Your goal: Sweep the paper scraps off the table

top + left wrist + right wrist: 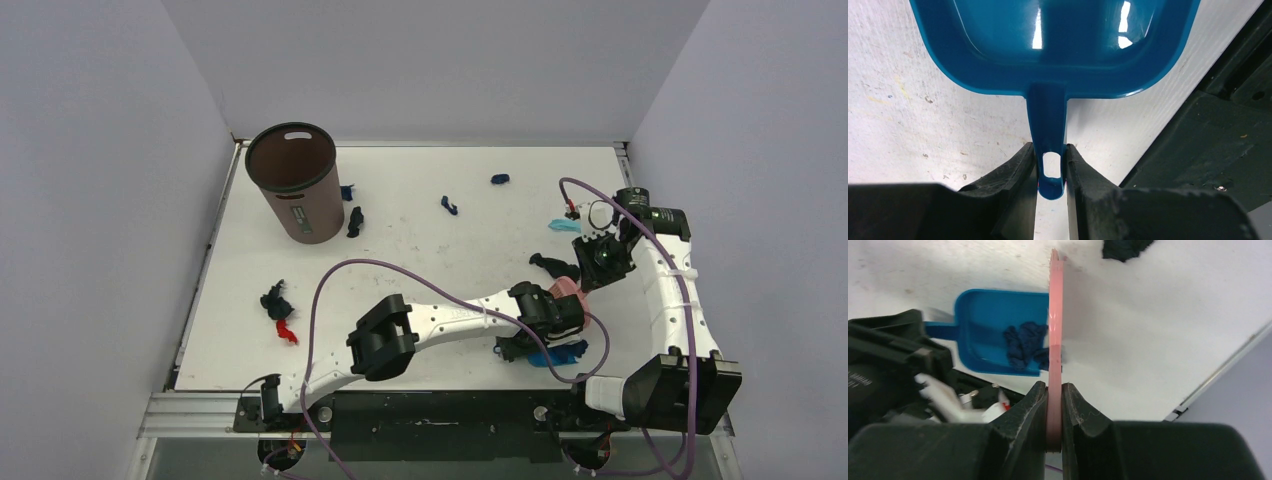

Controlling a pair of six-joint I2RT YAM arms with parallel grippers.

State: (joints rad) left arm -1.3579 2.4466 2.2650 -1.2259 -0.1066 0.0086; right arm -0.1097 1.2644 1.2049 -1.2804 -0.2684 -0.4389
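1. The left gripper [1050,159] has its jaws clamped on the handle of the blue dustpan [1048,45]. The pan lies flat on the table [908,115], near the front edge.
2. The right gripper [1054,392] has its jaws pinched on the pink brush [1055,315], which is held edge-on across the pan's mouth.
3. Paper scraps [354,222]: a few navy wads sit in the pan. Others are scattered over the table, some beside the brown bin [295,180].

A left wall [100,200] at 9 o'clock, a back wall [430,60] at 12 o'clock and a right wall [770,150] at 3 o'clock, all plain pale grey, enclose the white table [430,250]. A metal rail [200,412] runs along the table edge at 6 o'clock. Lighting is even and diffuse, casting soft shadows.
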